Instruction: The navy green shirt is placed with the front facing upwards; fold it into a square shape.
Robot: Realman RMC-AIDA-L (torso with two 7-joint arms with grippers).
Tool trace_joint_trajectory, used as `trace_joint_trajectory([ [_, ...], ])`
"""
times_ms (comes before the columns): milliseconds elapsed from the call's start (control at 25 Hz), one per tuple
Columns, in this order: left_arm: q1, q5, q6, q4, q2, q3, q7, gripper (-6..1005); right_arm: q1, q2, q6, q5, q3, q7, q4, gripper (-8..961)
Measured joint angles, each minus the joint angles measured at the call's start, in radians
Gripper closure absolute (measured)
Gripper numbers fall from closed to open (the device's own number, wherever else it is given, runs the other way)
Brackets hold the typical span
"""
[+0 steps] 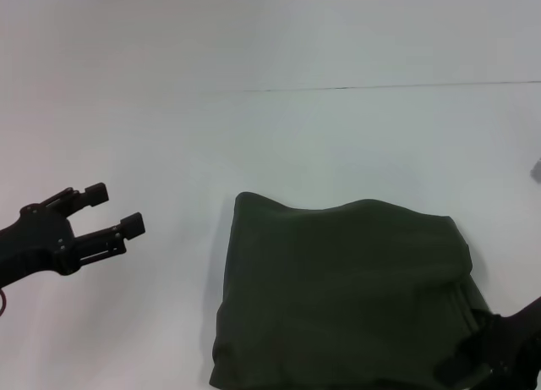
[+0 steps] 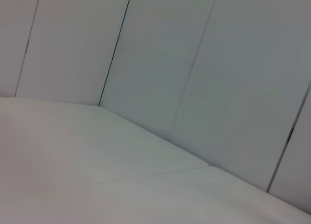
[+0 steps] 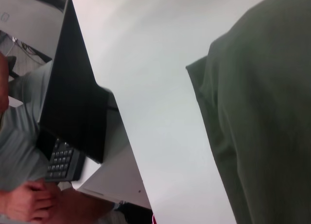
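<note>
Left pincer [image 1: 110, 211] hangs released beside your folded navy green shirt [image 1: 338, 288], right pincer [image 1: 494, 356] unreadable at its corner; soft, limp cloth, so pinch layered edges.

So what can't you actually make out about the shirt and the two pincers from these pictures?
- Navy green shirt: the head view's bottom edge cuts off its near edge; the lettering and neck label are folded out of sight.
- Right pincer: head view, bottom right corner, cropped by the frame, so open or shut is unclear.
- Left pincer: open beside the shirt in the head view; absent from its own wrist view.
</note>
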Motion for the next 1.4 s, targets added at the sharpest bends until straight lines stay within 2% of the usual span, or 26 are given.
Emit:
trace_joint_trajectory([
  [360,-0.002,0.000,-0.011,-0.005,-0.001,-0.003,0.007,50,0.000,0.016,0.027,-0.045,-0.027,0.000,0.026,150],
  [520,-0.009,0.000,-0.021,-0.025,0.000,-0.003,0.012,51,-0.001,0.017,0.035,-0.060,-0.026,-0.001,0.032,151],
  [720,-0.017,-0.001,-0.021,-0.028,0.000,-0.004,0.008,50,0.017,0.006,-0.023,-0.039,0.022,-0.003,0.015,151],
  [920,-0.027,-0.011,-0.015,-0.037,0.001,-0.004,-0.033,51,0.027,-0.027,-0.059,0.113,0.065,0.000,0.007,150],
  [960,-0.037,-0.007,-0.013,-0.040,0.004,0.003,-0.090,51,0.027,-0.031,-0.054,0.135,0.077,0.000,0.008,150],
  [1120,-0.053,0.009,-0.022,-0.043,0.011,0.030,-0.188,51,0.030,-0.037,0.022,0.165,0.190,0.008,0.010,149],
  [1280,-0.073,0.069,-0.059,-0.046,0.019,0.051,-0.346,51,0.018,-0.030,0.148,0.175,0.332,0.060,0.018,149],
  [1400,-0.115,0.167,-0.099,-0.054,0.040,0.058,-0.525,51,-0.012,-0.021,0.224,0.222,0.425,0.086,0.020,149],
])
